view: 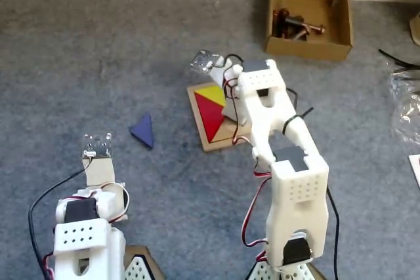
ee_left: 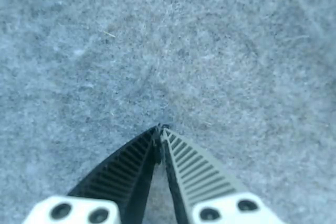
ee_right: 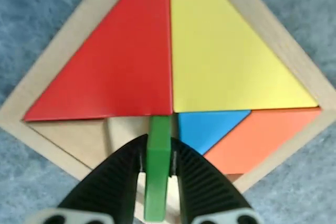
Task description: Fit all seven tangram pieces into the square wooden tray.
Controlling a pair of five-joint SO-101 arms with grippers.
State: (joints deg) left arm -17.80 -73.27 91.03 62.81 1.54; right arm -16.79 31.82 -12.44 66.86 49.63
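Your right gripper point(ee_right: 157, 157) clamped green piece point(ee_right: 158, 129) on edge over bare gap in tray point(ee_right: 65, 51), beside red triangle point(ee_right: 121, 61), likely to tip it in. Your left gripper point(ee_left: 160, 129) sat pinched empty over carpet point(view: 65, 63); blue triangle point(view: 144, 130) lay loose, apart from tray.

Small robotics lab or hobby bench, by the look.
- Tabletop point(view: 98, 50) covered in grey felt-like cloth.
- Two white plastic arms, left arm point(view: 85, 234) and right arm point(view: 289, 162), with servo wires point(view: 251, 218) looping bare outside the shells.
- Cardboard box point(view: 305, 49) of loose metal bits point(view: 292, 25) at the far edge.
- Clear plastic bag point(view: 405, 106) and black cables point(view: 394, 57) at the side.
- Wooden tray point(view: 220, 145) of coloured tangram pieces under the right arm.
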